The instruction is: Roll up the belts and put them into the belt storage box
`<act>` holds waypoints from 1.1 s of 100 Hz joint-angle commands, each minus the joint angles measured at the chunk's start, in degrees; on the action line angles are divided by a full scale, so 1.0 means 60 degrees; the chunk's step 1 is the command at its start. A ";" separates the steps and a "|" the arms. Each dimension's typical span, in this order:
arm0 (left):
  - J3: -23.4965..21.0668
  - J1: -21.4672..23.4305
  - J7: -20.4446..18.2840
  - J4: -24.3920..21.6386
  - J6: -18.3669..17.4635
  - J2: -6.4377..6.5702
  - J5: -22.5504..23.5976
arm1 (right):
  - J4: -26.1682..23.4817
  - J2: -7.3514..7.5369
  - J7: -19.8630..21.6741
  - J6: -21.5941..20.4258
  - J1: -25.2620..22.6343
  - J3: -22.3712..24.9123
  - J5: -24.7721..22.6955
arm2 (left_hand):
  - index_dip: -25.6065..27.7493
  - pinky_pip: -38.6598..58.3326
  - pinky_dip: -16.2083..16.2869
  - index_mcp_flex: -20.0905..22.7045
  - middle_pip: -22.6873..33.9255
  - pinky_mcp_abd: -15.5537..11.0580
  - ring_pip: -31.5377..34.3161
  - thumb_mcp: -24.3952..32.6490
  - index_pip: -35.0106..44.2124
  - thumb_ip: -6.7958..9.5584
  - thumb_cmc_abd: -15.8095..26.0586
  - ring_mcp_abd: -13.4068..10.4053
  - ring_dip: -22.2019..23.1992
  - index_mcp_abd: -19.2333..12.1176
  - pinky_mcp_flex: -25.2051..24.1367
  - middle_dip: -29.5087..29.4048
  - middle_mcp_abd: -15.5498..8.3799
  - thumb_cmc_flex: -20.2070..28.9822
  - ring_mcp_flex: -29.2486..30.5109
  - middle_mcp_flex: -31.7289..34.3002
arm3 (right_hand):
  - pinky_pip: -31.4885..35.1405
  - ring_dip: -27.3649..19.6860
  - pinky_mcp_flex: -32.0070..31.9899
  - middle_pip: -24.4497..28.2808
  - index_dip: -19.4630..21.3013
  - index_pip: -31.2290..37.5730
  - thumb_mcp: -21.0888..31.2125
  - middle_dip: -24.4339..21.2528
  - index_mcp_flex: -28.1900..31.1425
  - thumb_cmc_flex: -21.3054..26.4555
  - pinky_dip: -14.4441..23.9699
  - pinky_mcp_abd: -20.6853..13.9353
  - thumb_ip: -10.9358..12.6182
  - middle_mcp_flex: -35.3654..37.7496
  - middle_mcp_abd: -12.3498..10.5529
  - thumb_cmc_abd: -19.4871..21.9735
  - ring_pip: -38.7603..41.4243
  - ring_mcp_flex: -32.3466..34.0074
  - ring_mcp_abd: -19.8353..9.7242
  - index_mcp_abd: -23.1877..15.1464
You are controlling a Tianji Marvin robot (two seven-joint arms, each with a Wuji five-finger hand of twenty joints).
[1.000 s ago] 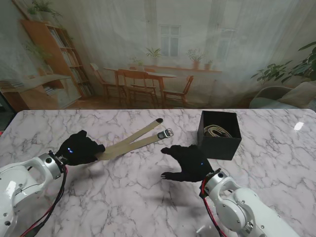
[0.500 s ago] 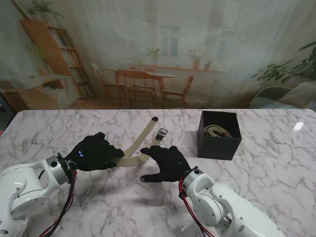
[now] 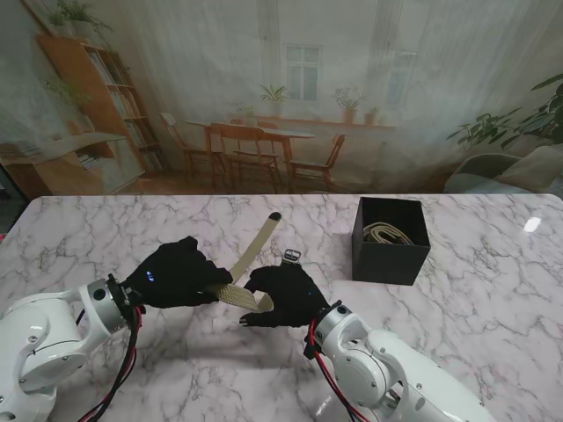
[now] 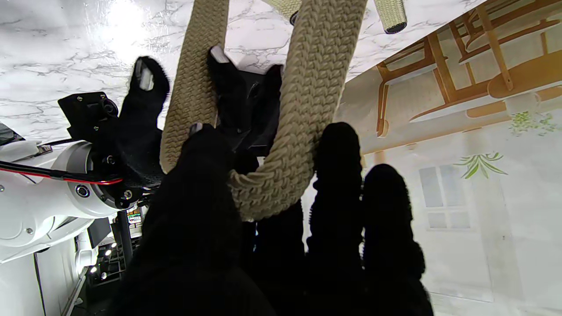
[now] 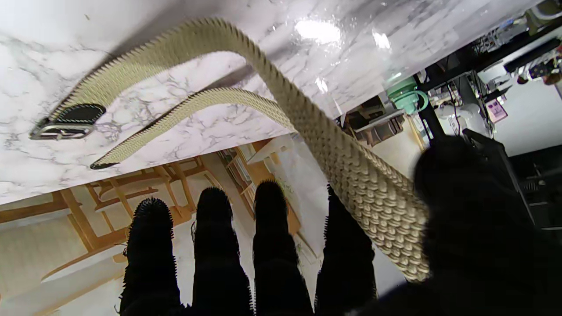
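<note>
Stand view shows the left hand closed on the folded belt and the right hand closing in on it; rolling starts, and next needs tight winding toward the box.

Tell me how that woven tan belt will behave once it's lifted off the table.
The belt is probably floppy: it bends sharply between the left hand and right hand. The metal buckle end will likely dangle. Its coarse weave should grip, not slip.

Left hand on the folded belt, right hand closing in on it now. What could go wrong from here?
1. The belt is only pinched at its fold by the left hand; it may slip.
2. The buckle and loose tip could drag or splay during rolling.
3. The storage box already holds a belt, so space looks tight.
</note>
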 commanded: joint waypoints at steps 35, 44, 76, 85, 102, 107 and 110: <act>-0.0340 0.0169 -0.0237 0.0103 0.0213 0.0015 0.0201 | -0.0380 -0.0082 -0.0176 -0.0132 -0.0717 0.0664 0.0053 | 0.0119 0.0327 0.0156 0.0655 0.0297 0.0133 0.0299 0.0891 0.0343 0.0116 0.0942 0.0218 0.0074 -0.0180 -0.0140 -0.0047 -0.0050 0.0568 0.0129 0.0375 | 0.2445 0.1864 0.2157 0.3700 -0.1485 0.2339 0.4275 0.2760 0.1228 0.1939 -0.0132 -0.0116 -0.1459 0.6947 -0.1001 -0.0776 0.2827 0.5466 -0.1725 -0.0277; -0.0448 0.0268 -0.0292 0.0146 0.0191 0.0041 0.0340 | -0.0593 -0.0009 -0.0009 -0.0349 -0.1021 0.1004 -0.0048 | 0.0135 0.0308 0.0148 0.0648 0.0265 0.0140 0.0261 0.0881 0.0343 0.0108 0.0949 0.0194 0.0050 -0.0219 -0.0149 -0.0059 -0.0098 0.0544 0.0114 0.0373 | 0.2778 0.2231 0.2385 0.4281 -0.1490 0.2426 0.4416 0.3142 0.1407 0.2076 -0.0037 -0.0157 -0.1382 0.6985 -0.0843 -0.0824 0.3326 0.5864 -0.1625 -0.0280; -0.0597 0.0334 -0.0690 0.0405 0.0372 0.0098 0.0458 | -0.1714 0.0244 0.0352 -0.1300 -0.2386 0.2618 -0.1055 | 0.0165 0.0273 0.0136 0.0645 0.0223 0.0130 0.0232 0.0886 0.0331 0.0103 0.0951 0.0192 0.0024 -0.0211 -0.0180 -0.0053 -0.0087 0.0549 0.0124 0.0380 | 0.3183 0.2891 0.2772 0.5299 -0.1252 0.2617 0.4998 0.4056 0.1943 0.2235 0.0071 -0.0216 -0.1245 0.7237 -0.0520 -0.1316 0.4407 0.6441 -0.1578 -0.0415; -0.0388 0.0277 -0.0901 0.0626 0.0438 0.0107 0.0237 | -0.1999 0.0277 0.0420 -0.1460 -0.2723 0.3028 -0.1254 | 0.0171 0.0276 0.0137 0.0647 0.0223 0.0123 0.0235 0.0883 0.0332 0.0100 0.0952 0.0192 0.0024 -0.0218 -0.0174 -0.0047 -0.0089 0.0548 0.0131 0.0383 | 0.3221 0.2935 0.2847 0.5428 -0.1198 0.2648 0.5109 0.4184 0.2023 0.2281 0.0075 -0.0193 -0.1228 0.7275 -0.0435 -0.1392 0.4494 0.6499 -0.1573 -0.0386; -0.0038 0.0115 -0.1239 0.0813 0.0592 0.0139 0.0091 | -0.2221 0.0278 0.0398 -0.1575 -0.3044 0.3404 -0.1333 | 0.0174 0.0271 0.0135 0.0659 0.0219 0.0113 0.0234 0.0883 0.0333 0.0099 0.0948 0.0172 0.0018 -0.0232 -0.0166 -0.0045 -0.0109 0.0543 0.0144 0.0396 | 0.3280 0.3055 0.2949 0.5654 -0.1159 0.2619 0.5185 0.4433 0.2048 0.2362 0.0059 -0.0166 -0.1227 0.7297 -0.0272 -0.1424 0.4700 0.6533 -0.1520 -0.0099; 0.0012 0.0072 -0.1396 0.0799 0.0638 0.0141 -0.0024 | -0.2305 0.0274 0.0378 -0.1631 -0.3168 0.3535 -0.1359 | 0.0174 0.0267 0.0136 0.0660 0.0217 0.0119 0.0234 0.0884 0.0333 0.0098 0.0949 0.0182 0.0018 -0.0222 -0.0186 -0.0043 -0.0095 0.0543 0.0139 0.0391 | 0.3277 0.3050 0.2927 0.5684 -0.1181 0.2594 0.5189 0.4472 0.2060 0.2378 0.0052 -0.0171 -0.1234 0.7295 -0.0261 -0.1396 0.4654 0.6392 -0.1481 0.0010; 0.0040 0.0040 -0.1467 0.0791 0.0648 0.0145 -0.0059 | -0.2363 0.0261 0.0276 -0.1660 -0.3253 0.3621 -0.1387 | 0.0174 0.0273 0.0139 0.0658 0.0219 0.0120 0.0236 0.0880 0.0333 0.0095 0.0949 0.0184 0.0019 -0.0229 -0.0185 -0.0040 -0.0118 0.0536 0.0138 0.0391 | 0.3250 0.3037 0.2853 0.5688 -0.1188 0.2584 0.5182 0.4488 0.2068 0.2387 0.0040 -0.0179 -0.1245 0.7292 -0.0260 -0.1386 0.4595 0.6271 -0.1463 0.0022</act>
